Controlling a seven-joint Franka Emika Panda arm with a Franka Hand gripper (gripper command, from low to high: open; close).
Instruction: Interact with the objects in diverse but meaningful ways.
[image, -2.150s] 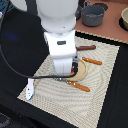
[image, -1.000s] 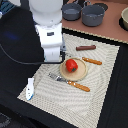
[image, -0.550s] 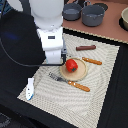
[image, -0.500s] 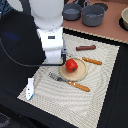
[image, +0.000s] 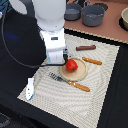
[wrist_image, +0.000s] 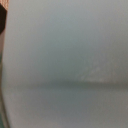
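Note:
In the exterior view a red tomato (image: 71, 65) sits on the round wooden plate (image: 77, 73) on the striped mat. My gripper (image: 58, 61) hangs just to the exterior view's left of the tomato, close to the plate's rim; its fingers are too blurred to tell open from shut. A brown sausage (image: 86, 48) lies behind the plate. A white-and-blue fish (image: 30, 89) lies at the mat's near left corner. A grey saucepan (image: 93, 15) stands at the back. A cream bowl (image: 124, 18) is at the back right edge. The wrist view shows only a blurred pale grey surface (wrist_image: 64, 64).
An orange-handled knife (image: 92, 61) lies to the right of the plate and an orange-handled fork (image: 71, 83) lies in front of it. A second grey pot (image: 72, 11) stands at the back. A black cable (image: 20, 59) loops to the arm's left.
Two seconds ago the arm stood over the plate and hid the tomato. It has since moved to the exterior view's left, and the tomato shows on the plate. Hardly any motion in the last half second.

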